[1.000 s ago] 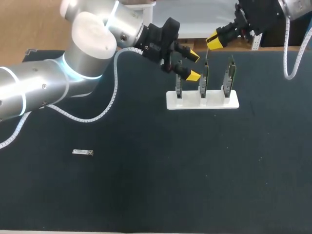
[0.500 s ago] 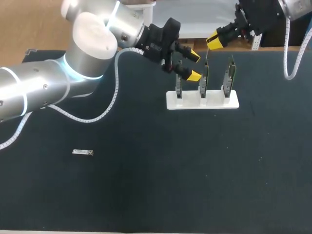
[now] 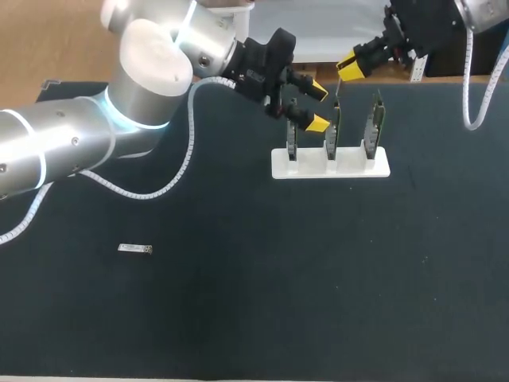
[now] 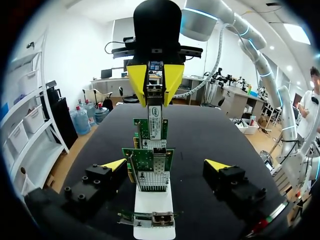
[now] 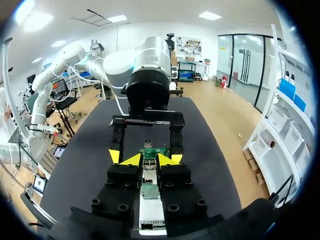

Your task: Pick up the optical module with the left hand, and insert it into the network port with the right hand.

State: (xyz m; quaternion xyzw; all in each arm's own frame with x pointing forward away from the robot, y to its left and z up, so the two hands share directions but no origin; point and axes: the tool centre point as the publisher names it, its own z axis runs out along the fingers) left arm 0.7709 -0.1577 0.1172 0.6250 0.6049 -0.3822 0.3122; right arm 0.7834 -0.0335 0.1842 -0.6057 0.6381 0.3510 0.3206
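Observation:
A white stand holds three upright green network cards: left, middle and right. My left gripper is open beside the left card. In its wrist view the row of cards stands between and ahead of its gripper, touching neither finger. My right gripper hovers above the middle card, shut on a slim silvery optical module. The module points down at the cards. Another small module lies flat on the mat at the left.
The dark mat covers the table. My left arm's white cable trails over the mat's left part. The stand sits near the far edge.

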